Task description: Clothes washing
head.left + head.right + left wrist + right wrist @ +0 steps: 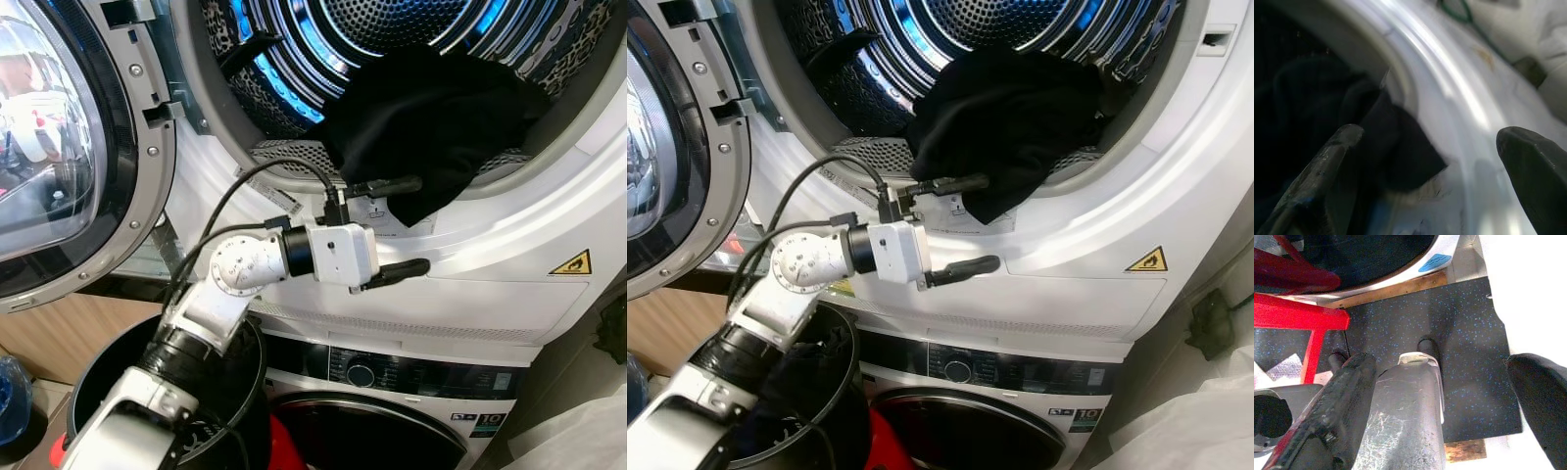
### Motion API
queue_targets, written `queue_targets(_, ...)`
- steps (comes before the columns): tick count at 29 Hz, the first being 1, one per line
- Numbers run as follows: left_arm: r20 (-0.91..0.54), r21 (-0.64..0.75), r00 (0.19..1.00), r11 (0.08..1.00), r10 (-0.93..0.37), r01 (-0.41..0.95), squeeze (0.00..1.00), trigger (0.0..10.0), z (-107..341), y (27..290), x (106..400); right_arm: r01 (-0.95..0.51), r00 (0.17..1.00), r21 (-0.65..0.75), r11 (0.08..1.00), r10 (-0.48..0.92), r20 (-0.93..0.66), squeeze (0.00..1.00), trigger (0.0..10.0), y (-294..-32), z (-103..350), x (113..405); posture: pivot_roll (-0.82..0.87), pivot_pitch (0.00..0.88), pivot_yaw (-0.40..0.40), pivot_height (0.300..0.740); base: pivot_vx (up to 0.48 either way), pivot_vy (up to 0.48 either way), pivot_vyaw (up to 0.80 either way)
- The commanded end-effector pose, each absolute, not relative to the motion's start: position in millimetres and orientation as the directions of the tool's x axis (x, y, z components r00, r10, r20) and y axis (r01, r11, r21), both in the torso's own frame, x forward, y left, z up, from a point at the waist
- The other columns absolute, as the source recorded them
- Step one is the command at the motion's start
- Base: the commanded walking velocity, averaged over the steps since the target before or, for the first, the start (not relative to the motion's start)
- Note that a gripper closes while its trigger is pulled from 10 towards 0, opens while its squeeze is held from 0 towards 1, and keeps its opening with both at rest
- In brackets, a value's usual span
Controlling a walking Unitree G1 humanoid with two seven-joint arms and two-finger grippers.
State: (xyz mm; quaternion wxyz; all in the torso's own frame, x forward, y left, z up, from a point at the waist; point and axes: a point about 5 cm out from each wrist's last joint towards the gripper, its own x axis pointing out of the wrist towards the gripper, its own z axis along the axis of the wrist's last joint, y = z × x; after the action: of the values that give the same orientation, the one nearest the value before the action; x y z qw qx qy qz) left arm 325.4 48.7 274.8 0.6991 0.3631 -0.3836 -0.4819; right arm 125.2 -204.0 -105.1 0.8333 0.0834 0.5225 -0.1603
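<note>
Jaws of the left gripper [407,227] stand wide open and hold nothing. One finger [387,186] lies along the lower rim of the drum opening, its tip touching or just short of the hanging edge of the black garment [441,127]; which of the two I cannot tell. The other finger [397,272] points along the white front panel below that rim. In the left wrist view the two fingers [1322,176] frame the rim, with dark cloth between them on the drum side.

Garment: bunched black cloth, lying over the front lip of the drum [392,24], part inside, part draped out over the white door seal area. Drum interior is perforated metal, lit blue.

Upper machine: door [59,147] swung fully open at the left edge of the housing, glass reflecting the room. A yellow warning triangle [571,262] sits on the front panel near its right edge. A second machine [392,382] is stacked below, with a control strip and round dial.

Black basket [235,392] stands on the floor at the lower machine's left, beneath the left arm. Something red shows beside it, unidentified.

Right gripper [1449,396]: jaws spread wide, empty, pointing down at dark speckled floor [1464,333]. A silver robot leg and red frame [1303,318] are in that view.
</note>
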Motion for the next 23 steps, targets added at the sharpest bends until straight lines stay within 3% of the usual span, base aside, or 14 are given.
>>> queue_targets(1,0.231,0.874,0.258,0.317,-0.938,0.369,0.00,10.0,289.3,54.1,332.4,0.354,0.342,-0.029,0.935,-0.158,-0.926,0.00,10.0,-197.9,-110.9,110.1,-0.06,0.000,0.094,0.740,0.000,0.000,0.00)
queue_targets(4,0.215,0.871,0.285,0.315,-0.934,0.377,0.00,10.0,297.3,53.6,344.2,0.361,0.343,-0.031,0.932,-0.164,-0.925,0.00,10.0,-199.6,-110.4,111.2,-0.07,0.000,0.092,0.740,0.000,0.000,0.00)
queue_targets(10,0.232,0.705,0.338,0.398,-0.912,0.587,0.00,10.0,317.7,55.2,372.4,0.366,0.347,-0.025,0.930,-0.162,-0.924,0.00,10.0,-199.7,-110.4,110.7,-0.10,0.000,0.093,0.740,0.000,0.000,0.00)
queue_targets(13,0.225,0.685,0.340,0.397,-0.913,0.611,0.00,10.0,320.0,53.2,376.5,0.363,0.345,-0.026,0.931,-0.160,-0.925,0.00,10.0,-199.9,-110.7,109.5,-0.10,0.000,0.088,0.740,0.000,0.000,0.00)
queue_targets(16,0.318,0.582,0.399,0.509,-0.860,0.633,0.00,10.0,342.9,53.0,385.4,0.365,0.339,-0.030,0.931,-0.162,-0.927,0.00,10.0,-200.6,-111.3,106.8,-0.11,0.000,0.093,0.740,0.000,0.000,0.00)
queue_targets(19,0.337,0.553,0.451,0.562,-0.826,0.615,0.00,10.0,354.1,55.3,390.3,0.369,0.340,-0.028,0.929,-0.163,-0.926,0.00,10.0,-200.7,-111.4,106.1,-0.13,0.000,0.098,0.740,0.000,0.000,0.00)
queue_targets(23,0.286,0.539,0.485,0.557,-0.826,0.632,0.00,10.0,354.8,53.2,394.1,0.369,0.340,-0.026,0.929,-0.162,-0.926,0.00,10.0,-200.4,-111.8,104.7,-0.13,0.000,0.099,0.740,0.000,0.000,0.00)
